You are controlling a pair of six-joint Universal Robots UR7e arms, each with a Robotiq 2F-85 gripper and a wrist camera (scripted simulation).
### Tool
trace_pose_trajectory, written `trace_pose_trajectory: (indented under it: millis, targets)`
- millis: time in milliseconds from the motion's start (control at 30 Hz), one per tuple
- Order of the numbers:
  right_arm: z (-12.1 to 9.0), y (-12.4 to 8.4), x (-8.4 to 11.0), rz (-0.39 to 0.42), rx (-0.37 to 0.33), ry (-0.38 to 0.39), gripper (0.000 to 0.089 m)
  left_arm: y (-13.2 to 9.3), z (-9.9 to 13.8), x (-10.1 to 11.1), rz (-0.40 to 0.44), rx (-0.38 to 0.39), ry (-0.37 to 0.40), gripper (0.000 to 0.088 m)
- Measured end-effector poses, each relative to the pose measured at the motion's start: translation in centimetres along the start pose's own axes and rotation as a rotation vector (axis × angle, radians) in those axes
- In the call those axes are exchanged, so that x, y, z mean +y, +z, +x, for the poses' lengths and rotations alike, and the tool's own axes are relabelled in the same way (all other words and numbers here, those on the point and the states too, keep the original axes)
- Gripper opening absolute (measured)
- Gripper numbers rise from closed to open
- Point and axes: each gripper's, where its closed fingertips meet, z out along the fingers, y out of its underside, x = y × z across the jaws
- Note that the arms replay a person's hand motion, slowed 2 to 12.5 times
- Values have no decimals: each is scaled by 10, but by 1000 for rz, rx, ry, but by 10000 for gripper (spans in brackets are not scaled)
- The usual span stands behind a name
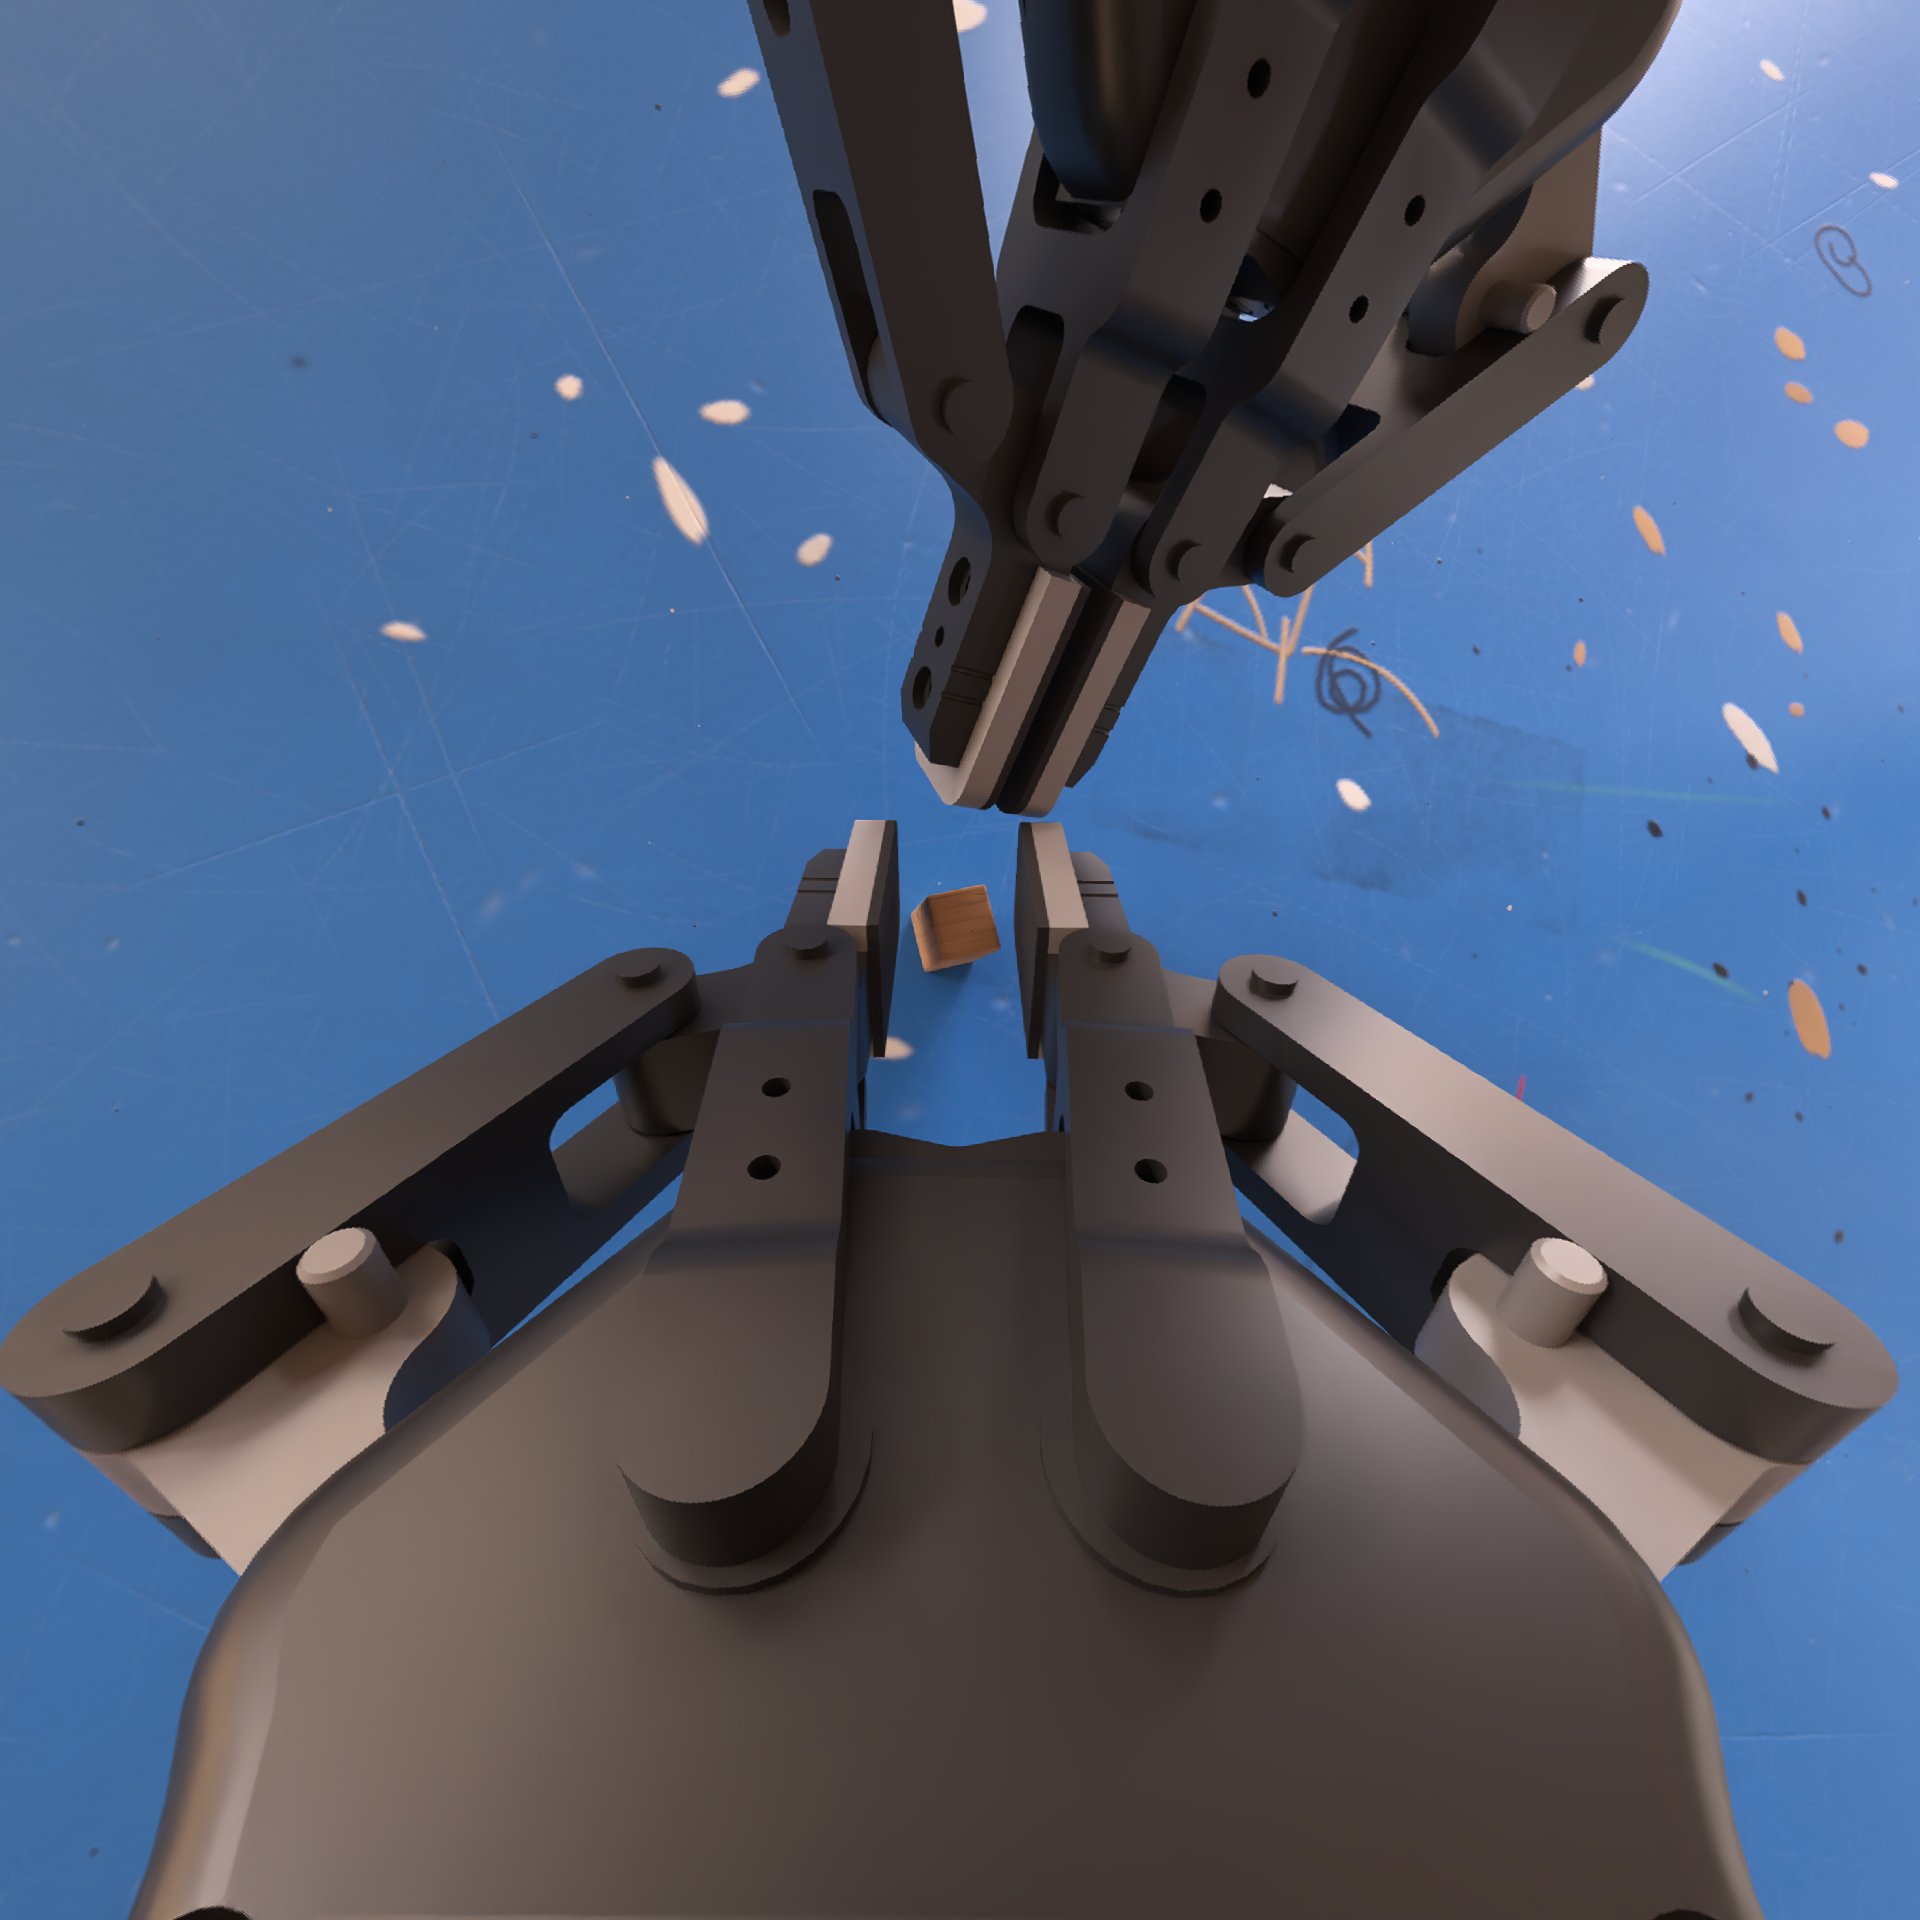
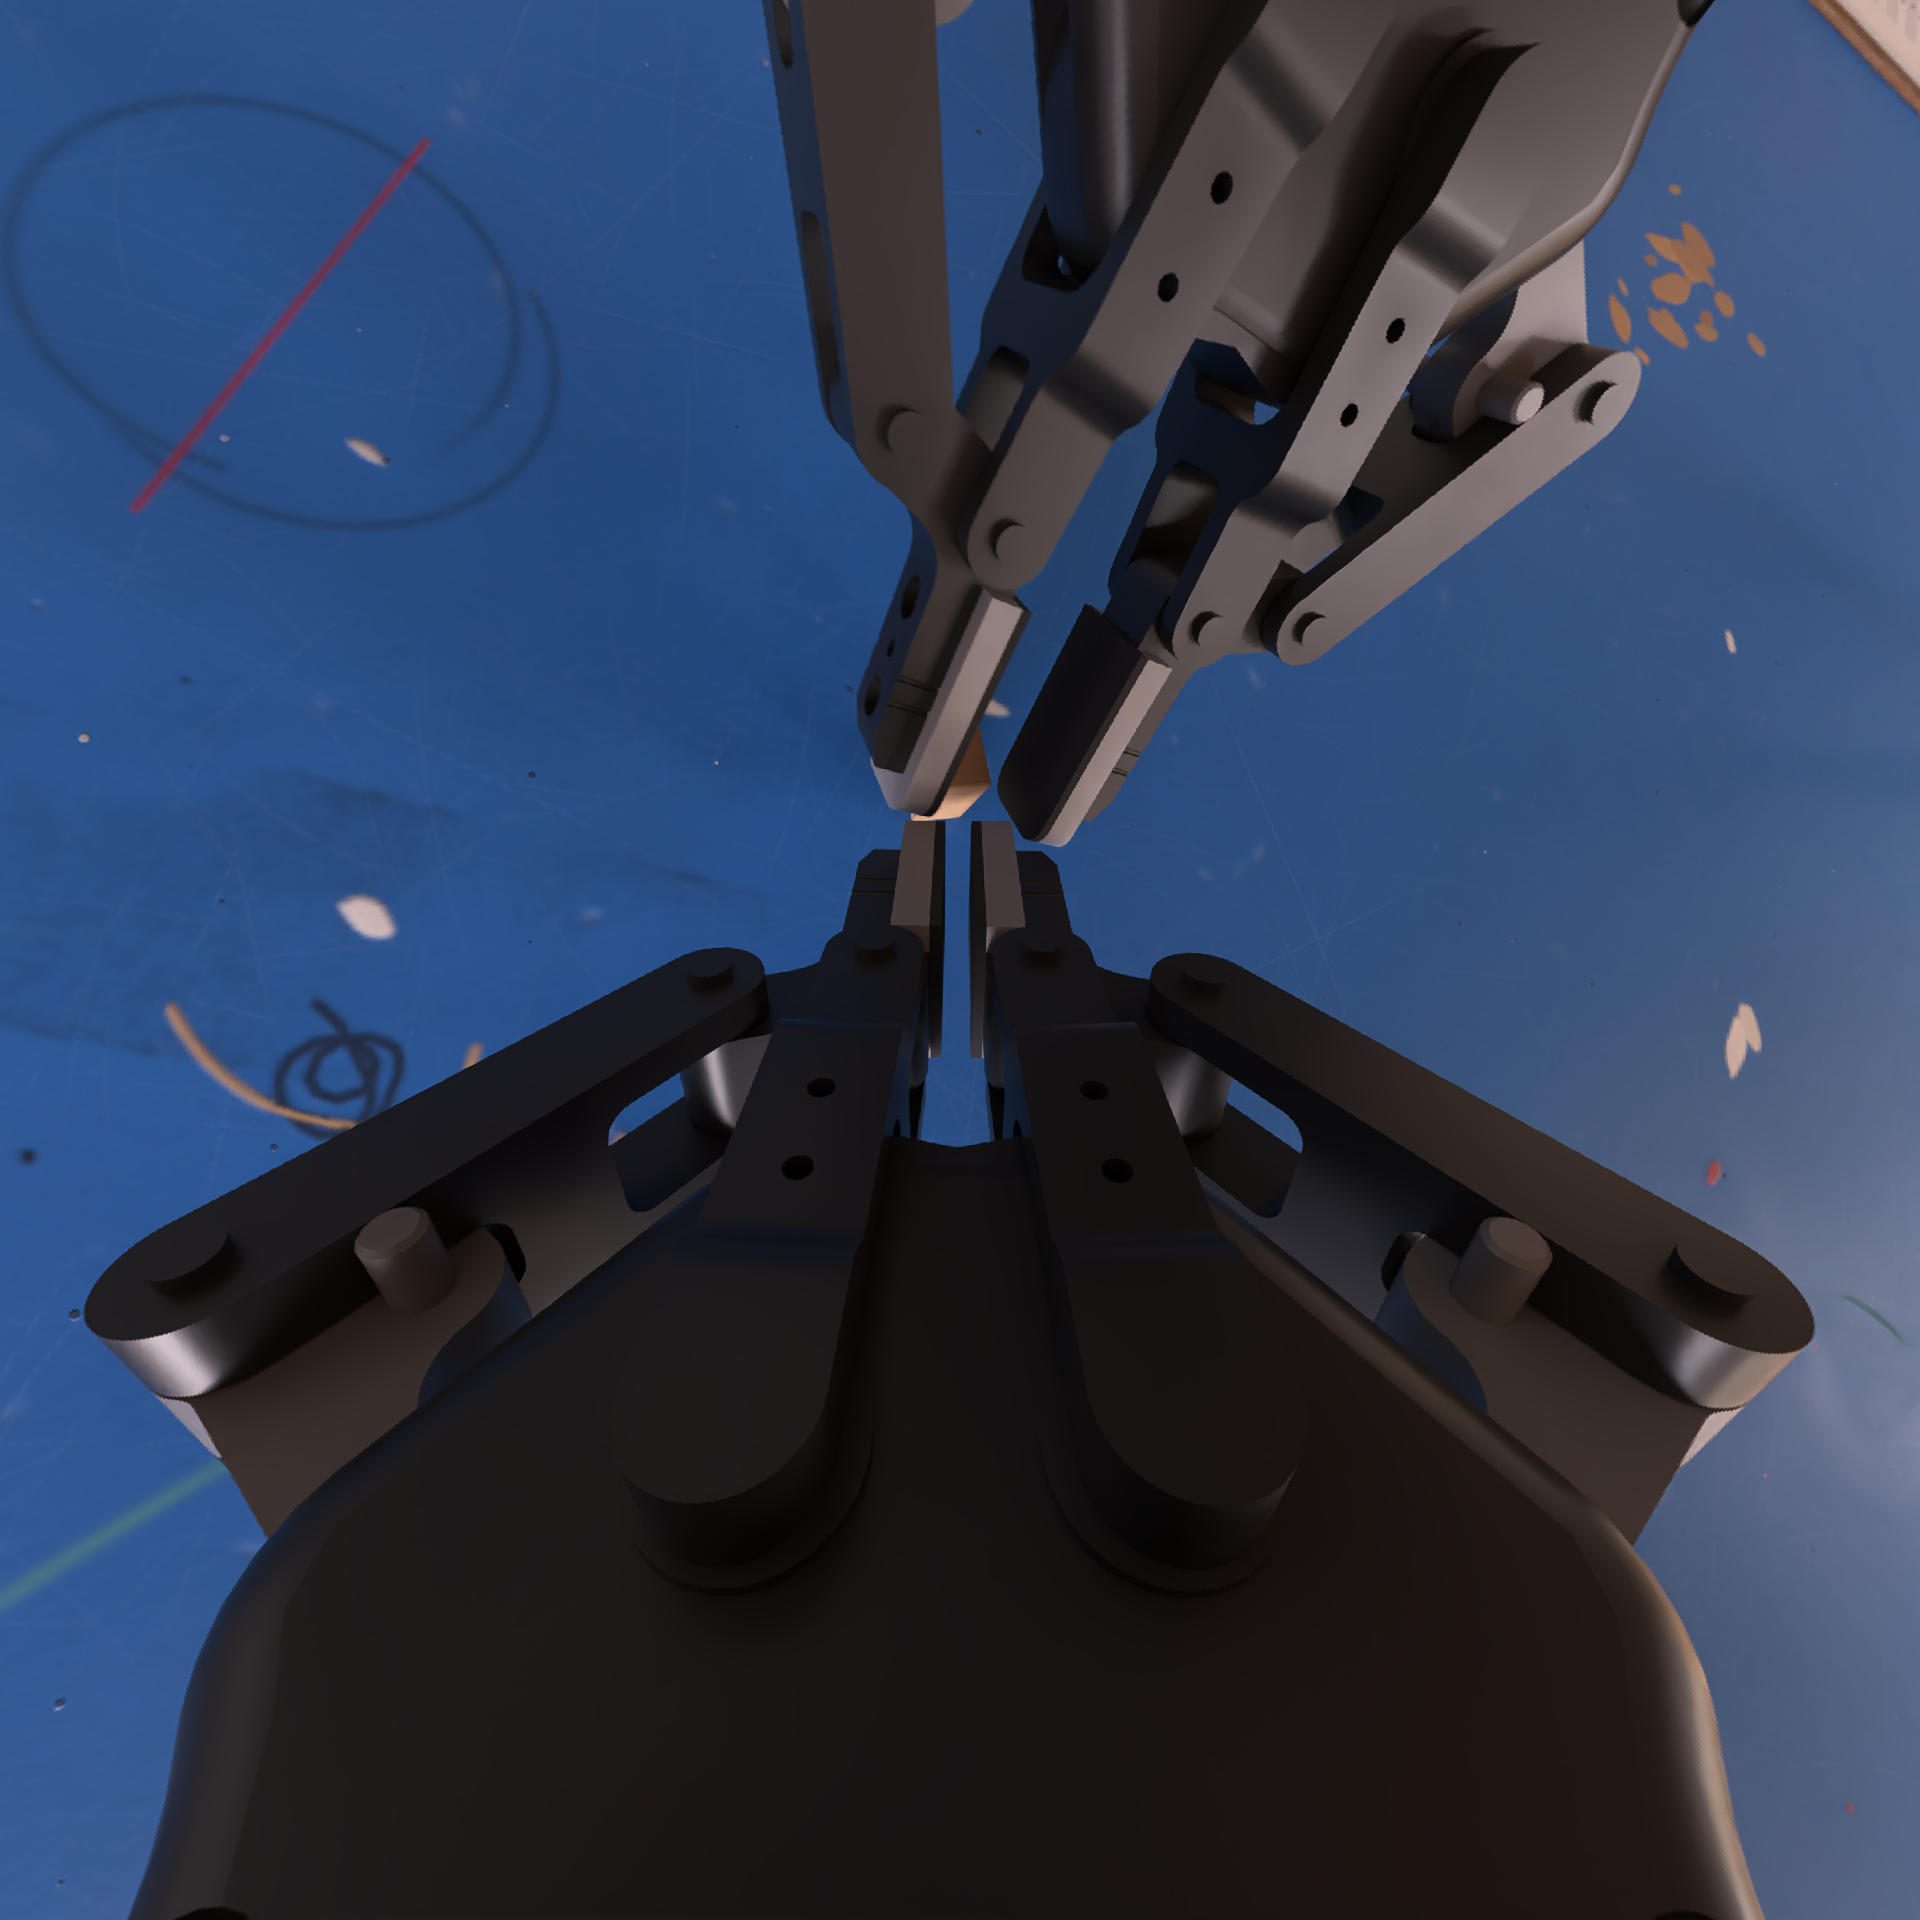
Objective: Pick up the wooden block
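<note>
The wooden block (image 1: 956, 928) is a small brown cube on the blue table (image 1: 416, 727). In the left wrist view it sits between the fingers of my left gripper (image 1: 957, 831), which is open, with a thin gap showing on each side of the block. My right gripper (image 1: 997, 800) hangs just beyond the block, fingers shut together and empty, tips close to the left fingertips. In the right wrist view my right gripper (image 2: 956, 831) is shut with only a slit between the pads. The left gripper (image 2: 977, 816) is opposite it, and a sliver of the block (image 2: 968, 781) shows between its fingers.
The blue tabletop (image 2: 416, 727) is scratched, with pale chipped spots and pen scribbles (image 1: 1345, 681). A light wooden edge (image 2: 1875, 57) shows at the top right of the right wrist view. The two grippers nearly meet tip to tip.
</note>
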Motion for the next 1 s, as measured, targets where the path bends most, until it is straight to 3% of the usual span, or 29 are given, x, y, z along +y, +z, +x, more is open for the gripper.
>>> trace_pose_trajectory:
  millis: [133,300,767,1000]
  targets:
    - [1,-2,1,3,5,5,43,-1,2,-1,-19,-16,-11,277]
    - [2,-4,1,17,1,23,43,-2,6,-4,-49,-64,-18,290]
    - [6,-7,4,10,14,34,42,-1,-6,7,-186,-338,-43,309]
    - [7,-9,3,16,22,36,42,0,-6,8,-185,-353,-87,323]
